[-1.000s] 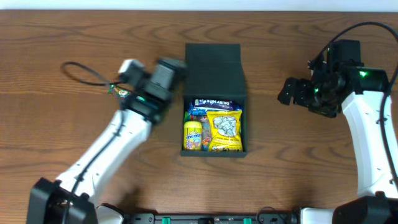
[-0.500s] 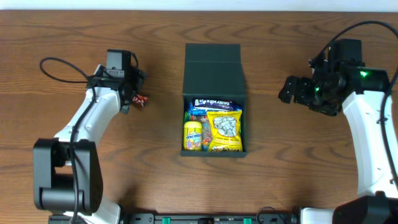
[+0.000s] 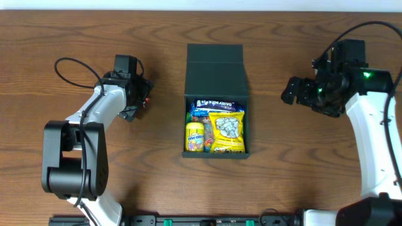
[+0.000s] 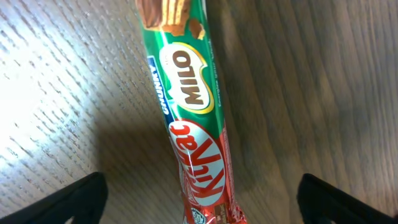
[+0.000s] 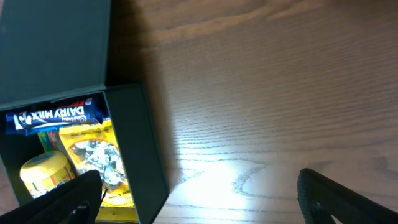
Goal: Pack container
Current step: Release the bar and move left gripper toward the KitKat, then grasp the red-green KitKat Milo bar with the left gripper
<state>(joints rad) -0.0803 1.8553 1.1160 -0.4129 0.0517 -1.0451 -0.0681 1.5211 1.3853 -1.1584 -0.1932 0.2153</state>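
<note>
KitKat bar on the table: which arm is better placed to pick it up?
Left: its open gripper sits right over the KitKat bar; the right gripper is beyond the container.

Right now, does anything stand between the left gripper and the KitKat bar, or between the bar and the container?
Nothing visible. The open left gripper hangs directly over the KitKat bar, and only bare table lies between the bar and the open container.

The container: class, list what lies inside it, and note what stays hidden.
Inside the container lie a blue Dairy Milk bar, a yellow tub and a yellow packet. They cover its floor, so anything beneath them cannot be seen.
</note>
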